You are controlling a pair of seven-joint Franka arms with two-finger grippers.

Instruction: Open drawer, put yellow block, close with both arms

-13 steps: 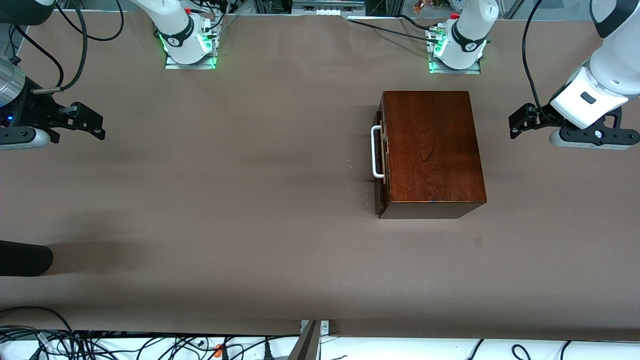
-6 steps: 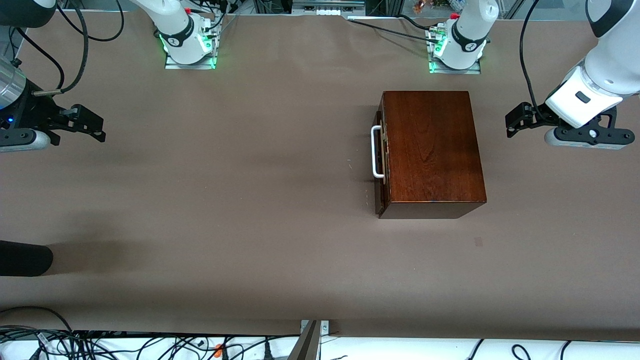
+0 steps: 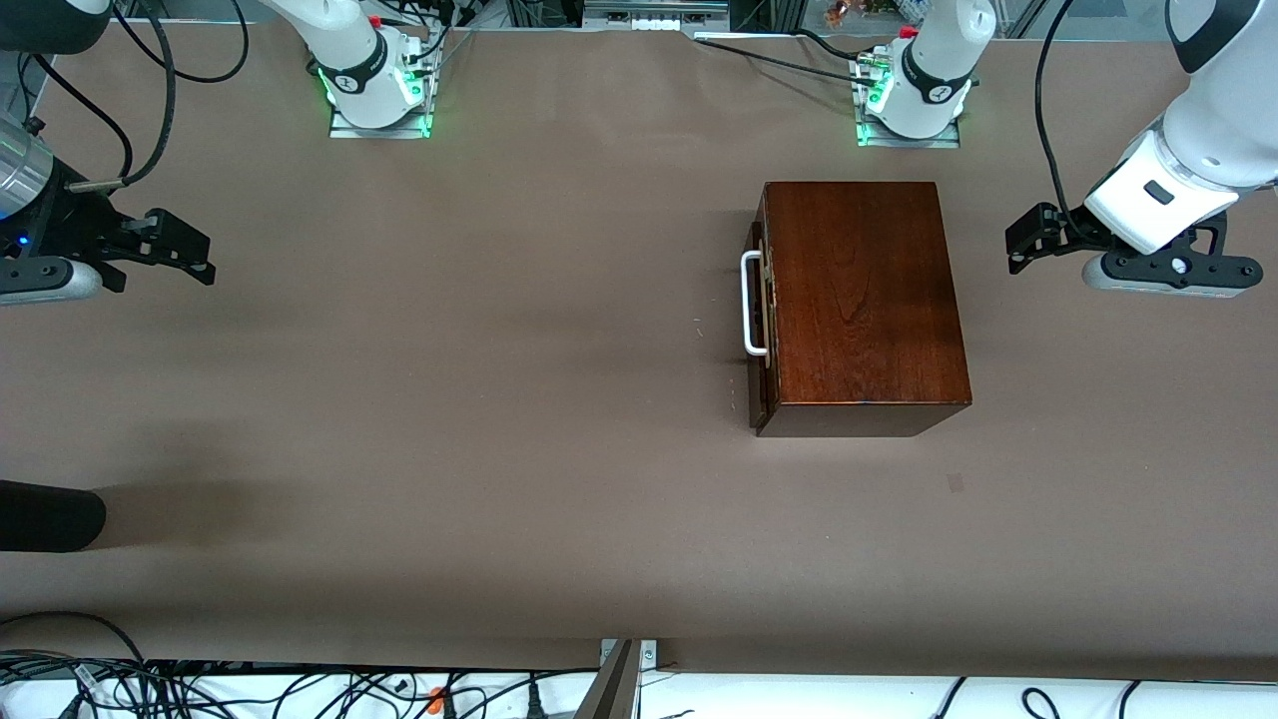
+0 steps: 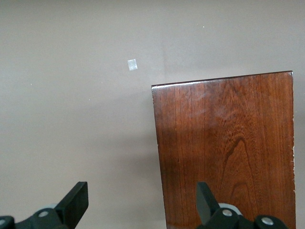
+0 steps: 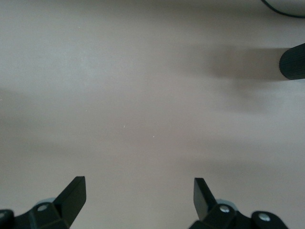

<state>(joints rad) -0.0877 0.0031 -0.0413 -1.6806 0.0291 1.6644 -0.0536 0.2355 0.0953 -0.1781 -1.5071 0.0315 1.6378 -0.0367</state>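
Here, the scene as it stands:
Table: a brown table fills the front view, bare across its middle and lower part
Box: the glossy mahogany box sits right of centre in the front view, toward the left arm's end of the table; the left wrist view shows its wood-grained top
Drawer: the drawer is pushed into the box, only its dark front showing as a narrow strip on the side that faces the right arm's end of the table
Handle: the white U-shaped handle stands out from the drawer front, with no gripper touching it
Yellow block: it shows in none of the views
Left gripper: the left gripper hovers at the right edge of the front view, beside the box's closed end and apart from it; its jaws are spread wide with nothing between them
Right gripper: the right gripper hangs over bare table at the upper left of the front view, well apart from the box; its jaws gape wide and hold nothing
Dark object: a black rounded end pokes in at the lower left edge of the front view, also seen in the right wrist view
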